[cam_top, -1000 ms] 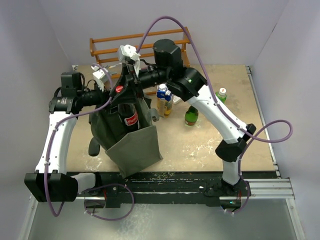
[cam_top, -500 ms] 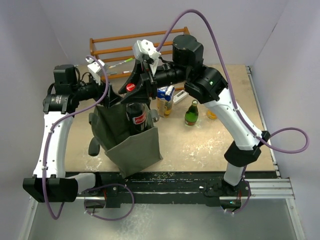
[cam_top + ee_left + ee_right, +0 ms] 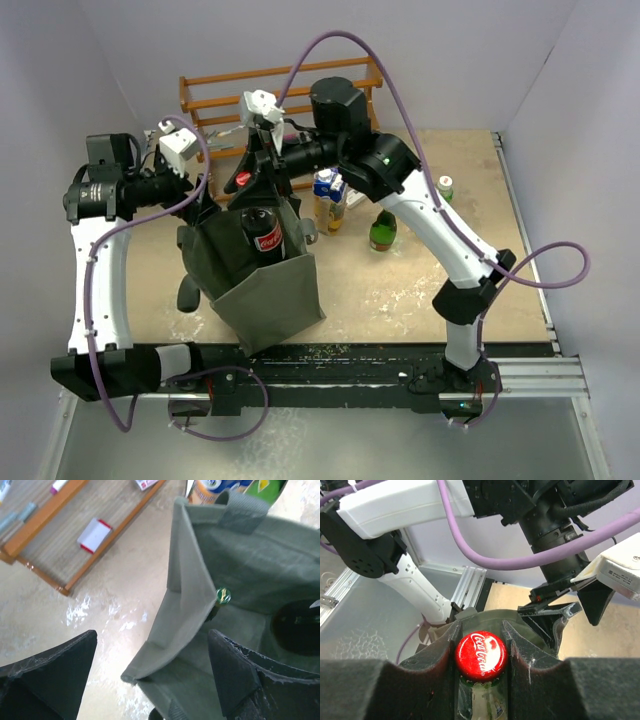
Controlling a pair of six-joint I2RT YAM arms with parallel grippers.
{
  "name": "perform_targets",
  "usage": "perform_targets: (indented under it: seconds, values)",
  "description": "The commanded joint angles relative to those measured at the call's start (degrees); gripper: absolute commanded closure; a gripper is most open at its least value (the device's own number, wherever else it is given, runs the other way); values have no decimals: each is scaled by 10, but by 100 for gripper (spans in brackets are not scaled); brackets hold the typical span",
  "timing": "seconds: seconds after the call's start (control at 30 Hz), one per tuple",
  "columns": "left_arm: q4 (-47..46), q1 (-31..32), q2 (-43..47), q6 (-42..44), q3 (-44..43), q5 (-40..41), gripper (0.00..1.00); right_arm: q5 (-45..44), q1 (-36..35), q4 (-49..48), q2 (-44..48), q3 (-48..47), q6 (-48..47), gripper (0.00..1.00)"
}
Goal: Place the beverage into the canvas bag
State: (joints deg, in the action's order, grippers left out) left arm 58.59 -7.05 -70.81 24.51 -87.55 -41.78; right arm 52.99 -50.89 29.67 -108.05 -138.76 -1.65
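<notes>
Top view, near to far.
- Both arm bases sit at the desk's (image 3: pixel 420 290) 6 o'clock edge.
- Canvas bag (image 3: pixel 265 290) stands open on the desk, roughly 8 o'clock from desk centre.
- Left arm (image 3: pixel 95 270) runs from its base toward 12 o'clock, then bends. Its forearm is level and the wrist aims at 3 o'clock, at the bag's 10 o'clock rim corner.
- Left jaws are wide open and grip nothing. In the wrist view one finger (image 3: pixel 55 665) is over the desk and the other (image 3: pixel 235 675) over the bag's inside, with the rim corner between them. Can't tell if they touch the cloth.
- Cola bottle (image 3: pixel 262 236) has its lower body inside the bag on the 12 o'clock side. Its neck and red cap (image 3: pixel 481 656) are above the rim, leaning toward 11 o'clock.
- Right arm (image 3: pixel 440 230) climbs toward 11 o'clock, then folds back toward 9 o'clock, putting the wrist over the bag.
- Right jaws are clamped on the bottle just under the cap.
- Green glass bottle (image 3: pixel 382 232) stands at the bag's 3 o'clock, well apart.
- Wooden rack (image 3: pixel 280 85) is at the desk's 12 o'clock edge.
</notes>
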Motion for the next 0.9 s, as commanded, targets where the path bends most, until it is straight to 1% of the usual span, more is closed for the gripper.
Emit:
perform_targets:
  seconds: [0.0, 0.07, 0.13, 0.33, 0.47, 0.53, 0.6, 0.63, 0.67, 0.87]
  values:
    - [68, -18, -15, 96, -13, -19, 6, 5, 0, -113, 23, -42, 12, 100]
    - [73, -18, -19, 104, -9, -16, 8, 3, 0, -121, 19, -36, 18, 100]
    - [67, -18, -22, 93, -1, -7, 12, -1, 0, -130, 14, -33, 21, 100]
    - [50, -18, -16, 66, 15, -14, 29, -4, 0, -137, -10, -35, 8, 100]
    - [45, -18, -16, 36, 17, -15, 43, 11, 0, -156, -17, -19, -16, 100]
    - [44, -18, -18, 25, 20, -18, 52, 19, 0, -165, -21, -14, -25, 100]
    - [39, -18, -18, 13, 26, -20, 57, 26, -1, -173, -25, -12, -30, 100]
    - [31, -18, -15, -6, 36, -25, 62, 31, -1, -182, -32, -11, -32, 100]
    - [26, -19, -12, -15, 41, -28, 65, 32, -1, -182, -35, -11, -35, 100]
    - [6, -18, -10, -66, 61, -33, 77, 42, -3, -202, -61, -11, -50, 100]
